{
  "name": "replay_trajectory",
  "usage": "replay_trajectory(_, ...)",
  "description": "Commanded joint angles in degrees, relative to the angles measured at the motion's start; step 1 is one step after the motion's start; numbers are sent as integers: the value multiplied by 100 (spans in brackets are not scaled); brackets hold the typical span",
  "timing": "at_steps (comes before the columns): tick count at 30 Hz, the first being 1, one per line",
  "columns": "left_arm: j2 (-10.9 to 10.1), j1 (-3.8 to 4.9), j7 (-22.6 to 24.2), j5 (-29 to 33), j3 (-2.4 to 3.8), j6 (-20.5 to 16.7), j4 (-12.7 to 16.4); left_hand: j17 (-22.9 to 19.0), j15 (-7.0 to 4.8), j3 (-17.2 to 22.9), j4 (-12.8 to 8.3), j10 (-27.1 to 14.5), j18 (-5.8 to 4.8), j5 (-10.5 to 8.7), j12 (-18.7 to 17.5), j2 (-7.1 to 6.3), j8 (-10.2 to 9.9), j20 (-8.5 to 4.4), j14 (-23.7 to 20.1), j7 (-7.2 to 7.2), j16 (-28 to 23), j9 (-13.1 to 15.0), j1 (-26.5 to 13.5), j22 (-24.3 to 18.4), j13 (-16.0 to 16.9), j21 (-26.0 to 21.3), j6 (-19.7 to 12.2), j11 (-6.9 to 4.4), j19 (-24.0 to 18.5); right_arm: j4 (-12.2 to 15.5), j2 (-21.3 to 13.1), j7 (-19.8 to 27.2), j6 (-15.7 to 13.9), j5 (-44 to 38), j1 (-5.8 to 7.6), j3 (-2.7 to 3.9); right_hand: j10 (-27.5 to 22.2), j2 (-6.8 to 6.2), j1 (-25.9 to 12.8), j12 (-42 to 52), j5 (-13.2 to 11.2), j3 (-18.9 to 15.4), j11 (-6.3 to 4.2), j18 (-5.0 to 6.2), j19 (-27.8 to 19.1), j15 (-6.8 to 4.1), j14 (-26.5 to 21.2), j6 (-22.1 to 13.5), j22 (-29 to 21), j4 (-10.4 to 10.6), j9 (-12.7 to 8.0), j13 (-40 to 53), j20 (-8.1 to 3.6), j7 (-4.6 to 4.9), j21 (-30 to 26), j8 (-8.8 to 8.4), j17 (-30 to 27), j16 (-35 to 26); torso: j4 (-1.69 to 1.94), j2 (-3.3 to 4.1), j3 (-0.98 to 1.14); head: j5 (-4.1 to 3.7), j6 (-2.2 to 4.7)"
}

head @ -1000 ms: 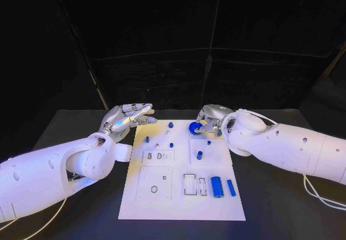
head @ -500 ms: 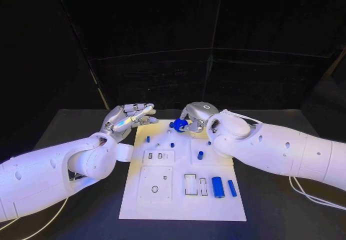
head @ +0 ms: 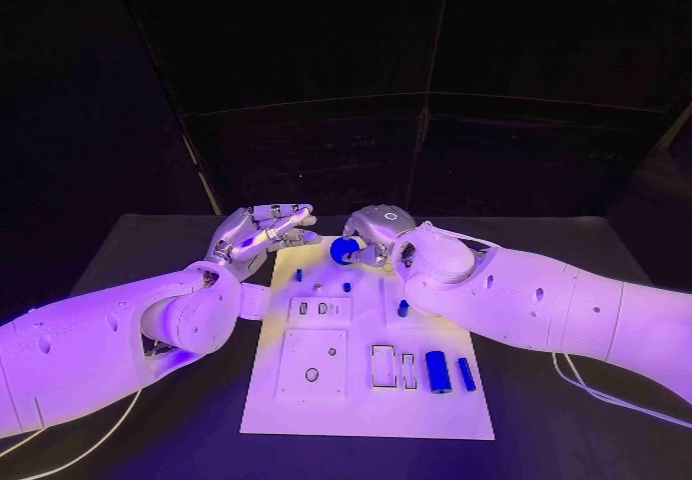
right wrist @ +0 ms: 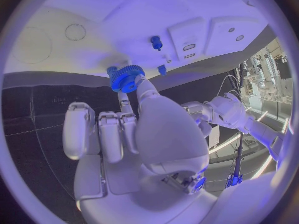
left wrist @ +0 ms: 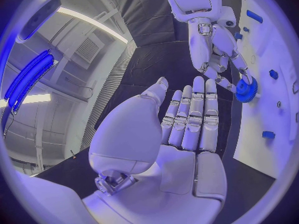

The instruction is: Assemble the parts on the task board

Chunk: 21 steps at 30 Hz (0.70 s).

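1. Head view, left part of the frame: the left hand (head: 263, 232) hovers at upper centre-left, just off the far left corner of the task board (head: 369, 420), with bare black table (head: 130, 260) beyond it toward the left edge.
2. Left wrist view shows that hand's palm flat, its fingers (left wrist: 190, 114) straight and side by side, nothing in them.
3. Centre of the head view: the white task board runs from the middle of the frame down toward the bottom. Its near edge has dark table in front of it.
4. On the board's lower right lie two blue cylinders (head: 437, 371), side by side beside a rectangular slot (head: 382, 366), near the board's right edge.
5. Small blue pegs (head: 346, 287) stand in the board's upper half, apart from one another.
6. Upper centre: the right hand (head: 369, 232) pinches a blue gear (head: 345, 250) in its fingertips above the board's far end, close to the left hand but not touching it.
7. Right wrist view: the gear (right wrist: 126, 78) is held at the fingertips, near the board's edge, with a blue peg (right wrist: 156, 43) on the board beyond it.
8. Right part of the head view: the right arm (head: 562, 310) overhangs the board's right edge.
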Motion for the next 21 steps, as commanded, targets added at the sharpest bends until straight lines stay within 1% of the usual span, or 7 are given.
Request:
replay_trajectory(1,14,10,14,-2,5,77,12,10,5,-5,-43,15,77,7,-19,67,-20,-4,49,21,-33,-8,4,-6,-6,-28,1,39,37,-41,41,74,127,-148,-14,2,506,-50,23,18,-26,34,-43,-53,36,-43,562,107,5,-1,7,1352,-10,-49,24,10,1290,28,-8,-3,4,11,-13)
replay_trajectory(3,18,10,9,-2,5,78,15,10,5,-5,-43,15,77,7,-19,67,-20,-4,49,21,-33,-8,4,-6,-6,-28,1,39,37,-63,66,76,163,-152,-30,1,506,-50,22,18,-27,35,-43,-53,36,-42,562,107,6,-1,7,1351,-10,-48,25,9,1289,27,-9,-4,7,13,-16)
replay_trajectory(11,22,10,3,-2,6,77,16,10,5,-5,-43,15,77,7,-19,67,-20,-4,49,21,-33,-8,4,-6,-6,-28,1,39,37,-149,152,72,257,-159,-72,-2,494,-63,-7,5,-52,66,-34,-55,38,-36,560,92,11,1,2,1335,-7,-37,28,-27,1280,25,-3,-5,5,16,-27)
replay_trajectory(12,23,10,3,-2,6,79,15,10,5,-5,-43,15,77,7,-19,67,-20,-4,49,21,-33,-8,4,-6,-6,-28,1,39,37,-165,165,72,299,-160,-80,-2,486,-81,-29,-3,-88,81,-28,-55,38,-31,560,86,14,1,1,1324,-3,-31,29,-49,1279,24,-4,-6,3,13,-31)
replay_trajectory(14,26,10,3,-2,6,81,13,10,5,-5,-43,15,77,7,-19,67,-20,-4,49,21,-33,-8,4,-6,-6,-28,1,39,37,-181,180,68,343,-160,-95,-2,475,-109,-81,-15,-250,101,-19,-55,36,-21,558,88,12,8,3,1309,6,-23,29,-79,1271,21,-7,-7,4,15,-36)
replay_trajectory(19,29,10,3,-2,6,84,8,10,5,-5,-43,15,77,7,-19,67,-20,-4,49,21,-33,-8,4,-6,-6,-28,1,39,37,-241,215,42,360,-160,-114,-2,442,-132,-125,-51,-313,128,-7,-54,31,-12,554,65,8,11,0,1263,15,-9,27,-124,1253,16,-13,-6,4,19,-43)
replay_trajectory(21,29,10,3,-2,6,87,7,10,5,-5,-43,15,77,7,-19,67,-20,-4,49,21,-33,-8,4,-6,-6,-28,1,39,37,-277,230,18,351,-160,-118,-2,384,-157,-173,-113,-377,136,11,-51,21,2,549,3,-7,23,-8,1182,25,13,20,-178,1229,8,-12,-7,3,16,-43)
